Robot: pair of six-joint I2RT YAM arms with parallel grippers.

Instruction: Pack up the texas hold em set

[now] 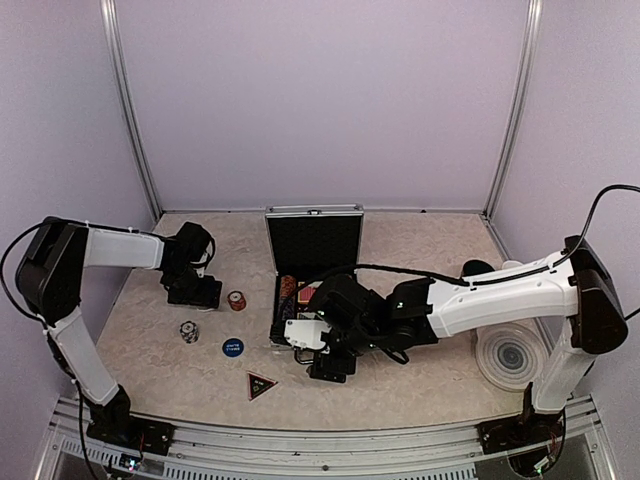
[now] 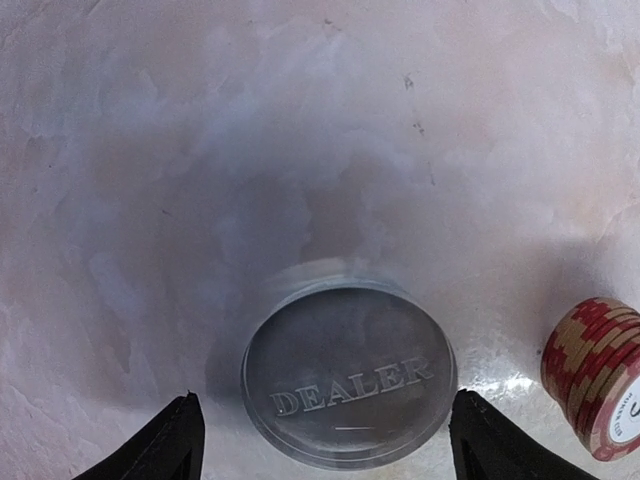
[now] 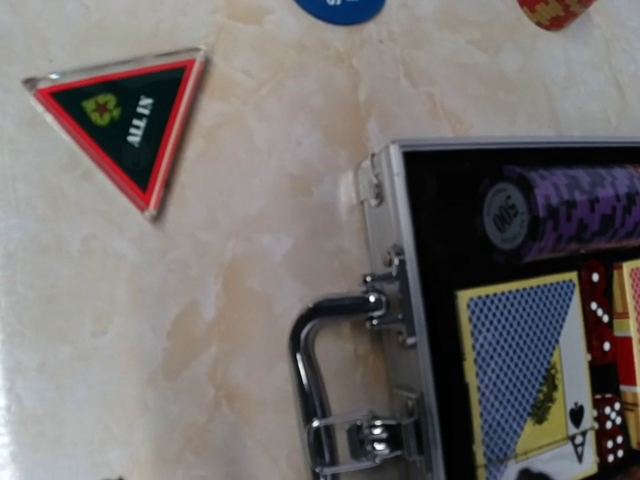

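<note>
Clear DEALER button (image 2: 348, 385) lies between the spread left fingers (image 2: 172, 445), a red chip stack (image 2: 600, 375) just to their right. Right fingers (image 1: 330, 368), also spread, hover above the open silver case (image 3: 395, 300), at its handle edge.

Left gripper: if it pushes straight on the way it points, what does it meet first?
Most likely the clear DEALER button, flat on the table between the left gripper's open fingers; the red chip stack lies aside.

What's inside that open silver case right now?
In the case: a row of purple chips, a blue-backed card deck and red dice. The rest lies outside the wrist view, and from above the right arm covers much of it.
</note>
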